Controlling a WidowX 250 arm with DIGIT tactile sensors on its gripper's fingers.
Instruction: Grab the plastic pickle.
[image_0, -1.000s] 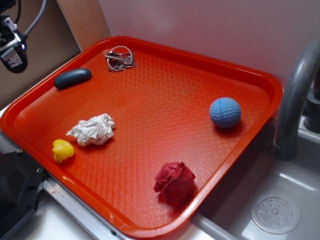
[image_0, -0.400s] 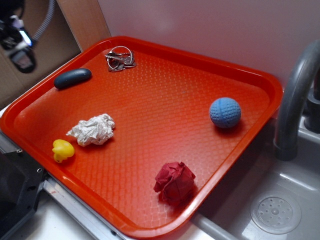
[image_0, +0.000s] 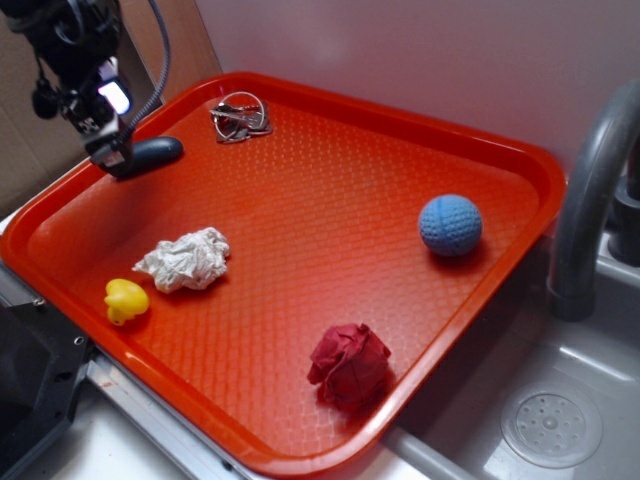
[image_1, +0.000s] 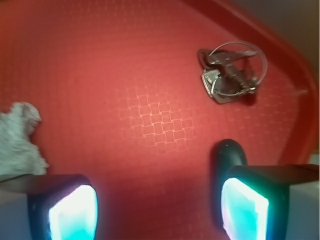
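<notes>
The tool (image_1: 160, 210) is spread wide and holds nothing; in the wrist view one of its fingers (image_1: 247, 202) is just in front of the plastic pickle (image_1: 229, 152). The pickle lies flat at the far left corner of the red tray (image_0: 520, 160), near the metal key ring (image_0: 240, 118). The crumpled white paper (image_0: 185, 260) and the yellow rubber duck (image_0: 125, 300) lie well apart from it.

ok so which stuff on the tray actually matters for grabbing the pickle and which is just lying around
Part of the job:
- plastic pickle, at the tray's far left
- gripper, open, one finger over the pickle's end

Just lying about:
- key ring
- crumpled white paper
- yellow duck
- blue ball
- red paper wad
- orange tray
</notes>
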